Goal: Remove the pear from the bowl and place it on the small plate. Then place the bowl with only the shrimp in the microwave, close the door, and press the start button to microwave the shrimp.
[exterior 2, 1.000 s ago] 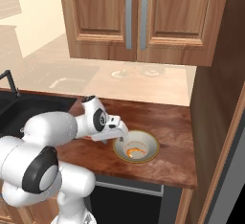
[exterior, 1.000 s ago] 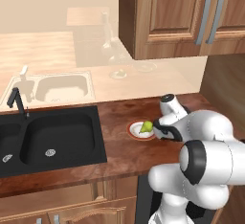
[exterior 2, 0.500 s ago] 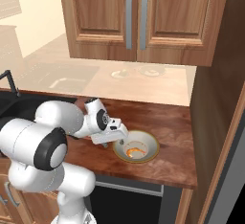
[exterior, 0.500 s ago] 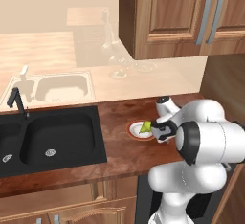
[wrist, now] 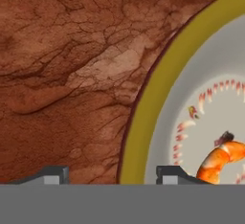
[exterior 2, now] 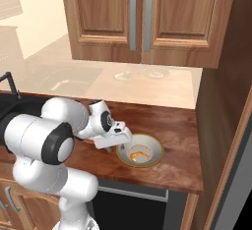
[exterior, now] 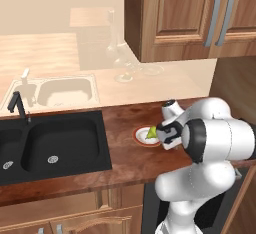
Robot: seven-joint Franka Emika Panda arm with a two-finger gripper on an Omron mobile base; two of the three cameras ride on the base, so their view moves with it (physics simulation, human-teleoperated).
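Jaws: apart, one tip either side of the bowl (wrist: 143, 122) rim, not visibly pinching it.
Bowl: wide, shallow, cream with tan-gold rim; on the wooden counter (exterior 2: 172, 126), near its front edge. Likely rigid and smooth, so slippery; judged best held at the rim wall.
Shrimp (exterior 2: 138, 155): lies inside, loose; keep the bowl level.
Pear (exterior: 149, 133): on the small plate (exterior: 138, 139).

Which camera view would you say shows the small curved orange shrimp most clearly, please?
The hand view: the small curved orange shrimp is large and sharp on the floor of the cream-coloured bowl with its tan-gold rim, though cut by the frame edge. The right base view shows it whole but tiny. In the left base view the arm covers the bowl.
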